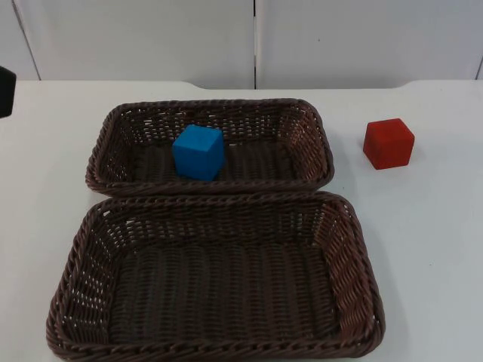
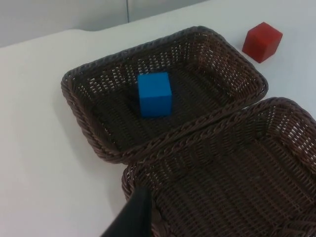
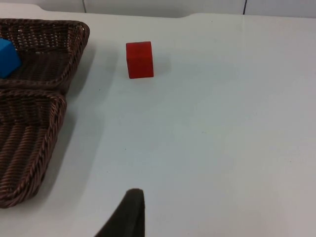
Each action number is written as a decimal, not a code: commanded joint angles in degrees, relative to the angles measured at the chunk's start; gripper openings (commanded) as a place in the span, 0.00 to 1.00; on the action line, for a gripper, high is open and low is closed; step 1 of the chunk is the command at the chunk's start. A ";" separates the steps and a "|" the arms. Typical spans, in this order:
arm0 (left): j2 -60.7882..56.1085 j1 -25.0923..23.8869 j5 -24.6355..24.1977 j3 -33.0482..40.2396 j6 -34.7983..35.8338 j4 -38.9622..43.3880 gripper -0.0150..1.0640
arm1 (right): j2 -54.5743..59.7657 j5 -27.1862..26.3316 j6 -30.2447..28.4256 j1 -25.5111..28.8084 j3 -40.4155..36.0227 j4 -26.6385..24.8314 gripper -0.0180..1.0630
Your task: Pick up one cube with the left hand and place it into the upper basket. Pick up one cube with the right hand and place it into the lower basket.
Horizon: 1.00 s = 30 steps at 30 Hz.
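A blue cube (image 1: 198, 151) rests inside the upper brown wicker basket (image 1: 317, 132), left of its middle; the left wrist view has the same blue cube (image 2: 154, 94) in that basket (image 2: 79, 101). The lower wicker basket (image 1: 355, 249) holds nothing. A red cube (image 1: 389, 143) sits on the white table to the right of the upper basket, also seen as the red cube (image 3: 139, 59) in the right wrist view. My left gripper (image 2: 136, 217) hangs off to the left of the lower basket. My right gripper (image 3: 129, 215) hovers over bare table, well short of the red cube.
The two baskets lie rim to rim in the middle of the table. A black part of the left arm (image 1: 6, 90) shows at the table's left edge. The grey partition wall (image 1: 256, 38) closes the far side.
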State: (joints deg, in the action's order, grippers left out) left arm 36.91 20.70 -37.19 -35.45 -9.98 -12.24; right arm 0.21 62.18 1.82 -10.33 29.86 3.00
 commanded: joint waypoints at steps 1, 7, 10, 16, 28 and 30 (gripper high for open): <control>-0.33 -0.16 0.59 0.35 0.25 -0.29 0.99 | -0.21 -0.33 -0.14 -0.26 -0.27 -0.12 0.99; -0.33 -0.16 0.27 0.35 0.25 0.64 0.99 | -0.21 -0.33 -0.14 -0.26 -0.27 -0.12 0.99; -0.33 -0.16 0.18 0.35 0.25 0.79 0.99 | -0.21 -0.33 -0.14 -0.26 -0.27 -0.12 0.99; -0.33 -0.16 0.55 0.35 0.25 2.29 0.99 | -0.21 -0.33 -0.14 -0.26 -0.27 -0.12 0.99; -0.33 -0.16 0.42 0.35 0.25 2.29 0.99 | -0.21 -0.56 -0.14 -0.26 -0.27 -0.11 0.99; -0.33 -0.16 0.42 0.35 0.25 2.29 0.99 | -0.21 -0.56 -0.14 -0.26 -0.27 -0.11 0.99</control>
State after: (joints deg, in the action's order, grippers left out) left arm 36.91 20.70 -37.10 -35.45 -9.98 -10.26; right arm 0.21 62.18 1.82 -10.33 29.86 3.00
